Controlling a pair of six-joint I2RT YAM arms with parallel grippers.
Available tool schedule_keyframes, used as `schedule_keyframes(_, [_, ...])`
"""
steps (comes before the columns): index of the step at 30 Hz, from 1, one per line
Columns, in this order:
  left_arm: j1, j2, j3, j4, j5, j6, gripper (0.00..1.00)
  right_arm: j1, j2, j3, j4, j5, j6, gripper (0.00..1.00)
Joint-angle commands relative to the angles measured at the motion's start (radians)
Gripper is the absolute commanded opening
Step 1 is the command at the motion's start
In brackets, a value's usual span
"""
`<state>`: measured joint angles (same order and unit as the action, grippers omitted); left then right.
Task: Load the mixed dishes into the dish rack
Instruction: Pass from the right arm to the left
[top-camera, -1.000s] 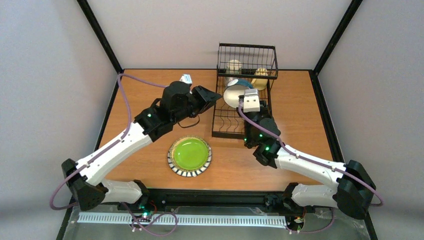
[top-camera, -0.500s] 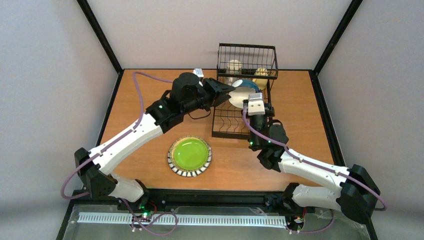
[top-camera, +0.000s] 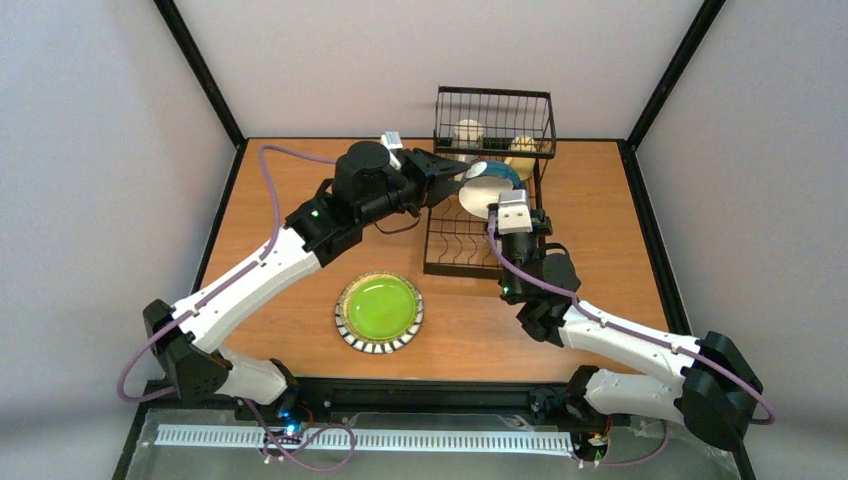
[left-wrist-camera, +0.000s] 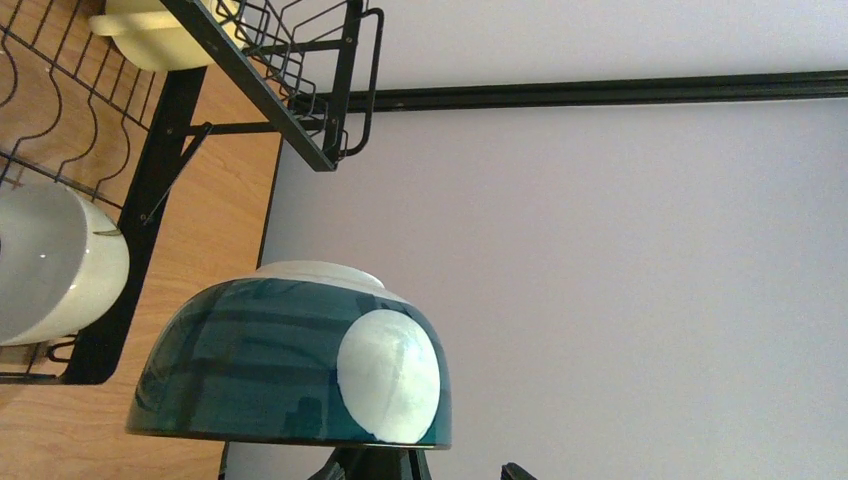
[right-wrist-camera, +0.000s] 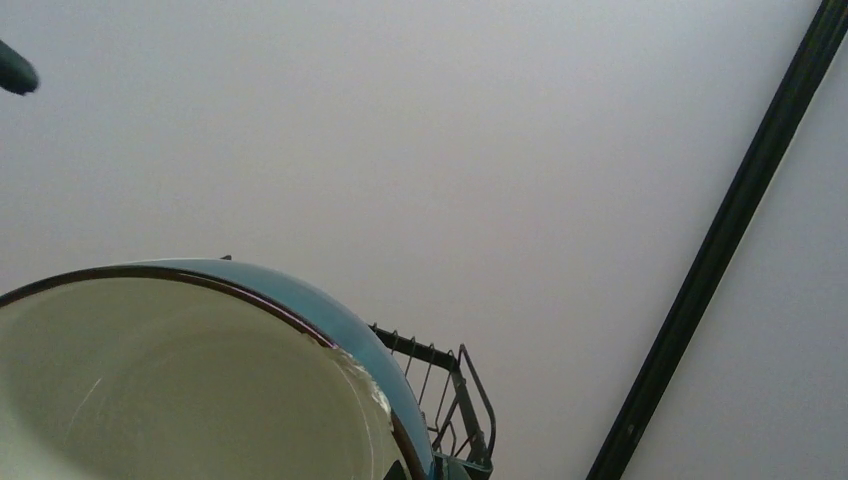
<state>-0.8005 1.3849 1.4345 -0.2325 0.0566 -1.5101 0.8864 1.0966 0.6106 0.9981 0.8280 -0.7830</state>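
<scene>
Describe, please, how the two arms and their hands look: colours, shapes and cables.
The left arm and the right arm share one build: long white links, bulky black joints, small green lights. A purple cable runs along each. The left hand is black and wedge-shaped; a pale grey block sits at the right hand.

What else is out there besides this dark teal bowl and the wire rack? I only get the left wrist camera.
Observer: A lime-green plate lies flat on the table, nearer the arms than the dish rack and apart from it.
Operator: What does the bowl look like inside?
Observer: The teal bowl is cream inside.
Operator: Is anything in the raised basket?
Observer: The raised basket is empty; the lower rack beneath it holds two mugs: a cream mug at its left and a yellowish mug at its right.
</scene>
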Motion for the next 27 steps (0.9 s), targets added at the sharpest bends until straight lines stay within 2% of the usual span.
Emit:
schedule_keyframes(1, [0.004, 0.032, 0.064, 0.009, 0.044, -0.018, 0.88, -0.007, -0.007, 0.009, 0.177, -0.033, -0.013, 0.02])
schedule_keyframes(15, [0.003, 0.082, 0.093, 0.01, 0.078, -0.028, 0.89, -0.007, 0.006, 0.015, 0.197, -0.048, -0.035, 0.02])
schedule_keyframes(19, [0.0, 0.116, 0.123, 0.006, 0.079, -0.031, 0.93, -0.007, 0.0, 0.012, 0.198, -0.05, -0.038, 0.02])
schedule_keyframes(27, [-0.011, 0.209, 0.213, -0.002, 0.067, -0.045, 0.93, -0.006, 0.01, 0.011, 0.214, -0.052, -0.067, 0.02])
